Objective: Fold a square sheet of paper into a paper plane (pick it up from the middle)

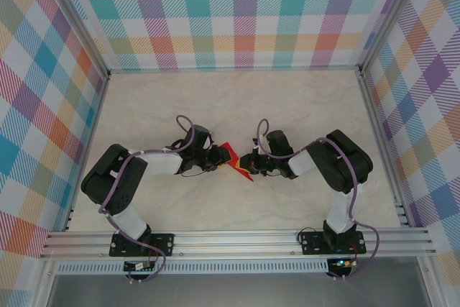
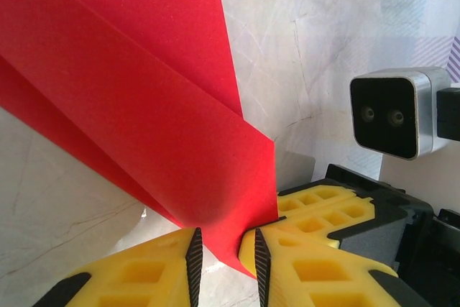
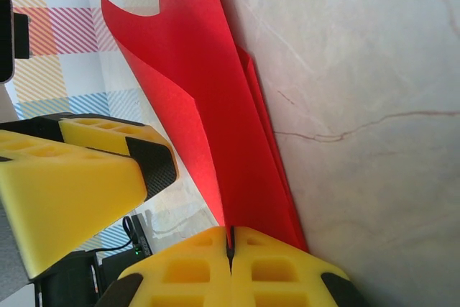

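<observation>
Since the flimsy red paper seems best held by its fold, the right gripper clamps there while the left gripper straddles it, ajar.

The left arm sits folded low, its elbow pushed out to the left and its forearm running right toward the middle. The right arm mirrors it, with its elbow out to the right and its forearm running left. The wrists are level with each other, so the two grippers meet almost tip to tip, nearer the near edge than the far one. The left gripper has its yellow jaws a little apart, with a gap showing between the black pads. The right gripper has its jaws pressed tight together, pinching the edge of the red paper.
</observation>
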